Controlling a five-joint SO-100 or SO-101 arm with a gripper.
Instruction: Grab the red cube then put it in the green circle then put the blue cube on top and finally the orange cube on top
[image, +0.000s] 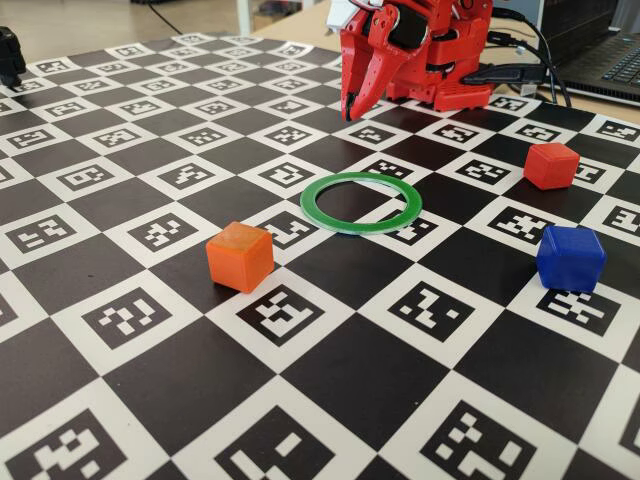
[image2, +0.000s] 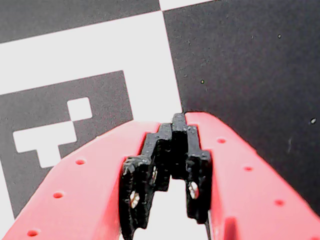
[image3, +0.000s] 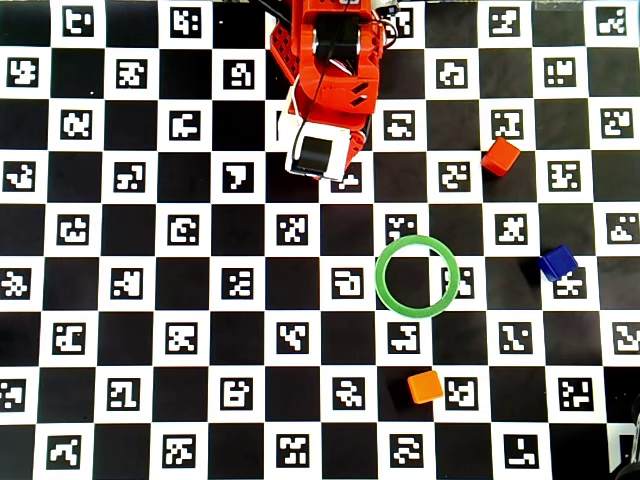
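Observation:
My red gripper (image: 350, 112) hangs tip-down over the back of the board, shut and empty; in the wrist view (image2: 179, 119) its jaws meet over the white border at the edge of a black square. The green circle (image: 352, 226) lies flat mid-board, in front of and slightly right of the gripper, with nothing in it; it also shows in the overhead view (image3: 380, 276). The red cube (image: 551, 165) sits right of the ring, towards the back (image3: 500, 157). The blue cube (image: 570, 257) sits right of the ring, nearer the front (image3: 557, 263). The orange cube (image: 240, 256) sits front left of the ring (image3: 425, 386).
The checkered marker board (image: 330, 380) covers the table. The red arm base (image: 440, 60) stands at the back, with cables (image: 540, 60) and a laptop (image: 610, 50) to its right. A black object (image: 10, 55) stands at the far left corner.

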